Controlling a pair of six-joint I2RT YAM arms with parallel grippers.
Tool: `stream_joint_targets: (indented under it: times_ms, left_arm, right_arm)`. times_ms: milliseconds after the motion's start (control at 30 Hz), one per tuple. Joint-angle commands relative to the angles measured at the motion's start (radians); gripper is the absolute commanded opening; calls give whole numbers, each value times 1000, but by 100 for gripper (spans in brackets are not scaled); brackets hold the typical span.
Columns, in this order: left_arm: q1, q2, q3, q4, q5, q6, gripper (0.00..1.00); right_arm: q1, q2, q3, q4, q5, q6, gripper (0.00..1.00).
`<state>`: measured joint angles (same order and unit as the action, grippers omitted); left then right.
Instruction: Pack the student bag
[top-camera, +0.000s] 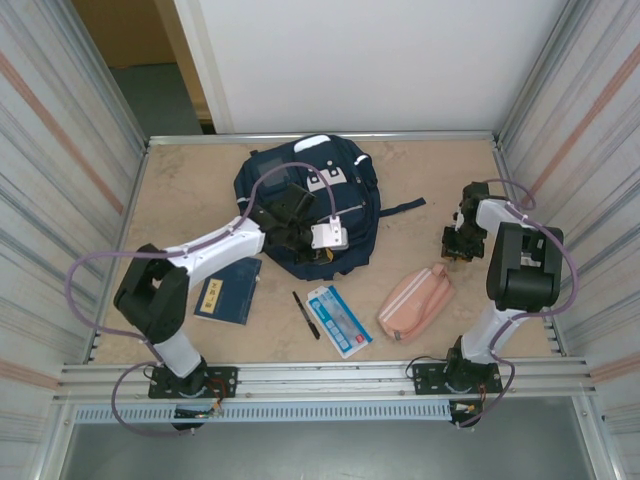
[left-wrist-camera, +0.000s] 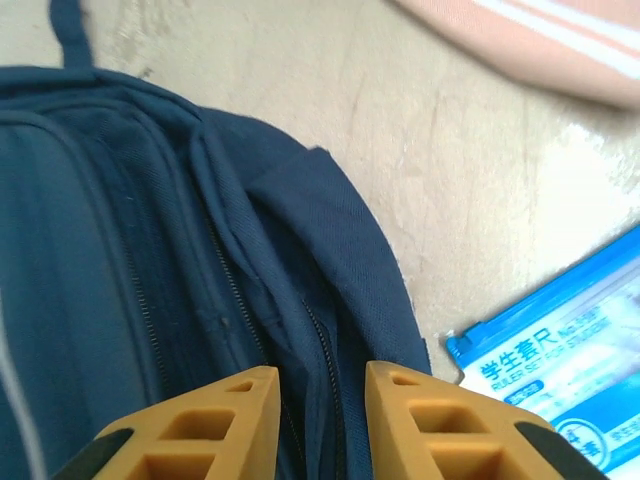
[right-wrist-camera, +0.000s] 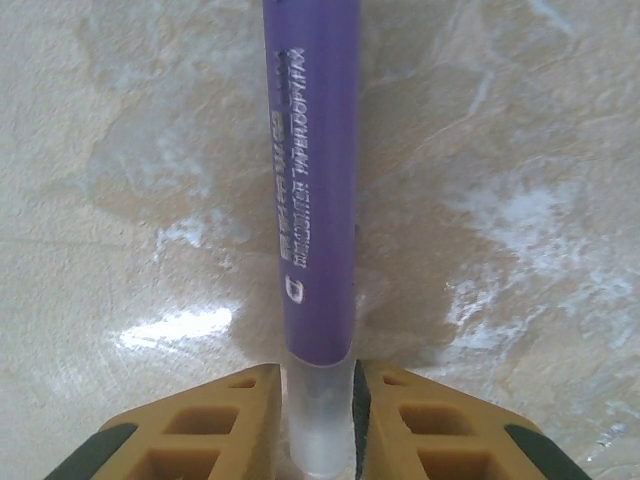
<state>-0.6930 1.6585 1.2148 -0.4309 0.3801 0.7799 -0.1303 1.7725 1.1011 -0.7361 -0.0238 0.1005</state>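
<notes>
The student bag (top-camera: 310, 190), navy with white patches, lies at the back middle of the table. My left gripper (top-camera: 300, 240) hovers over its near end. In the left wrist view the orange fingers (left-wrist-camera: 322, 375) stand apart above the bag's zipper seam (left-wrist-camera: 325, 350), with nothing between them. My right gripper (top-camera: 457, 243) is low over the table at the right, apart from the bag. In the right wrist view its fingers (right-wrist-camera: 318, 372) press both sides of the clear cap of a purple pen (right-wrist-camera: 312, 180), which points away over the tabletop.
A pink pencil pouch (top-camera: 415, 302) lies at the front right. A blue ruler-set packet (top-camera: 338, 320), a black pen (top-camera: 306, 315) and a dark blue notebook (top-camera: 228, 290) lie along the front. Striped curtains close in the left and right sides.
</notes>
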Motion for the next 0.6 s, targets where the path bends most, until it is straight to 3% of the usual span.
stream_joint_targets:
  times_ms: [0,133,200,300,400,567]
  left_arm:
    - [7,-86,14,-36,13,-190,32]
    - [7,-168,-16,-17,-125,-490,38]
    - [9,-212,-36,-40,-157,-579,40]
    - [9,-295,-89,-52,-307,-793,42]
    - [29,-350,-112,-122,-393,-1005,42]
    - [59,-368,-143,-189,-390,-1238,43]
  right_arm:
    - [20,-57,14,-26,20,-10,30]
    - [52,-111,42,-37,38,-5,34]
    - [71,-137,61,-55,50,-9,37]
    - [112,-166,103,-81,54,-10,41]
    - [161,-185,144,-84,6,-10,46]
    - [195,-183,166,26,-191,-16,50]
